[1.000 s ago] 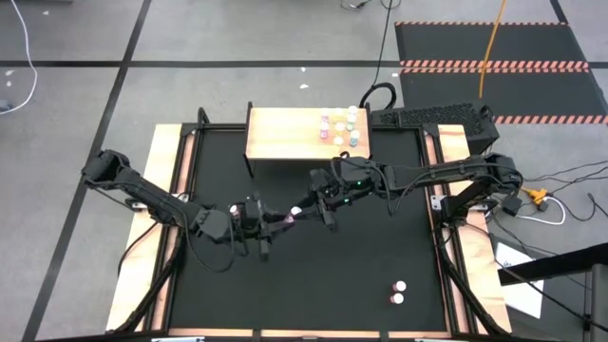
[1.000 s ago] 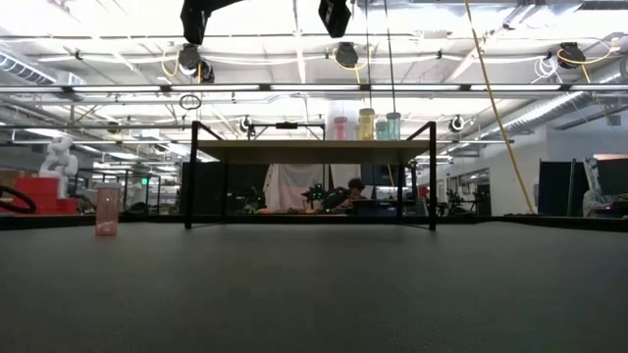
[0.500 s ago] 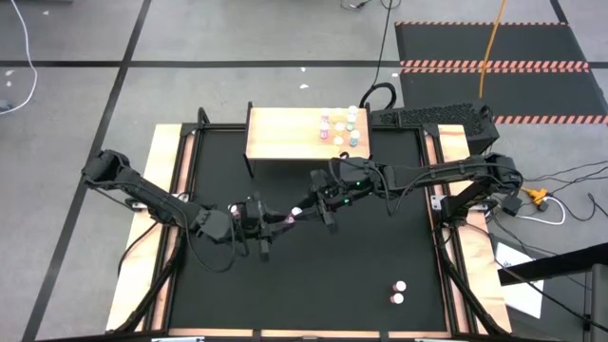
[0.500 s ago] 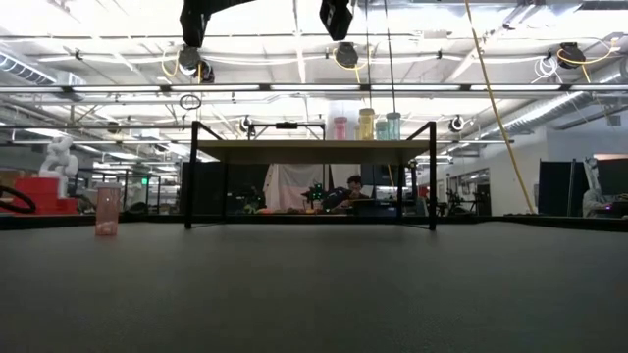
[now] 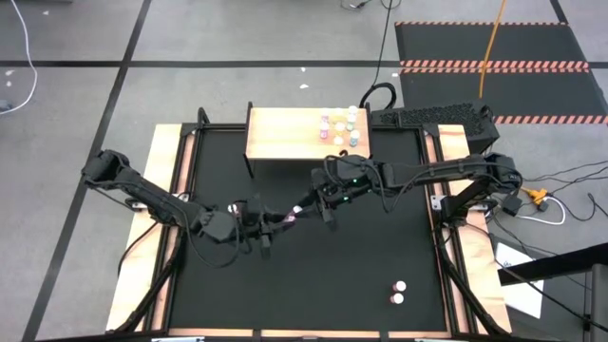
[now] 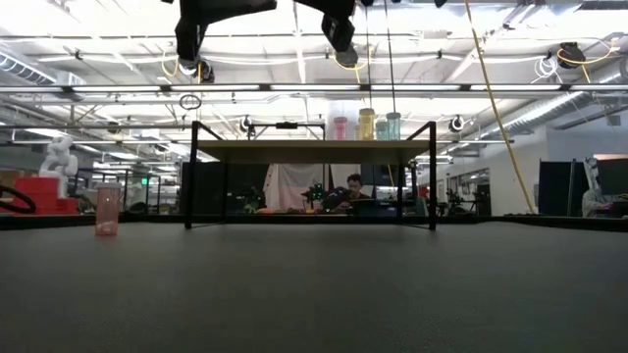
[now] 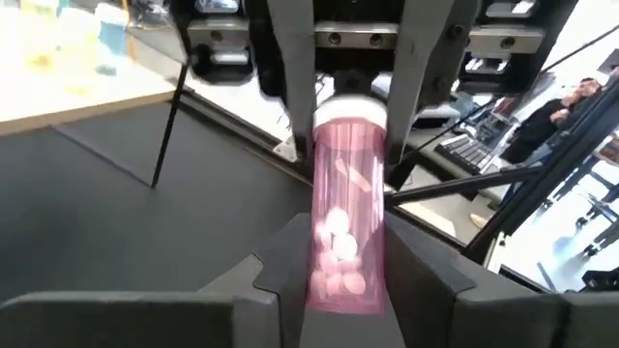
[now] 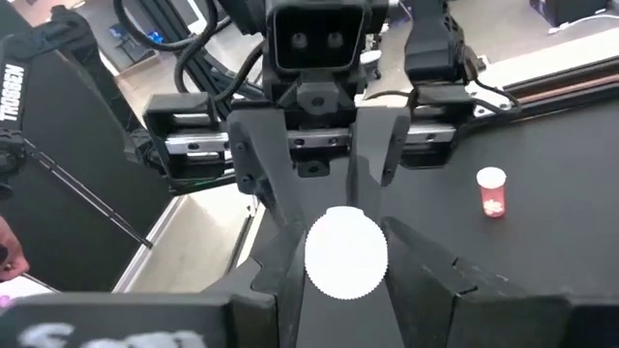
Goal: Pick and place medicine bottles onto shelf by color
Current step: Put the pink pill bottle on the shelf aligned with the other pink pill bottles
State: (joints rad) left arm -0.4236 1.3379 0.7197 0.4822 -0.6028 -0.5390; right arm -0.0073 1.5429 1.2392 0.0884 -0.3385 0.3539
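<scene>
Over the middle of the black worktop (image 5: 313, 275) I have both arms meeting in a handover, with the shelf (image 5: 285, 133) just beyond them. The left hand (image 7: 343, 275) is closed on the body of a pink bottle (image 7: 343, 232); the right hand (image 8: 346, 253) is closed around its white cap (image 8: 346, 253). I judge the left should loosen fully before the right draws away toward the shelf's bottles (image 5: 344, 127).
</scene>
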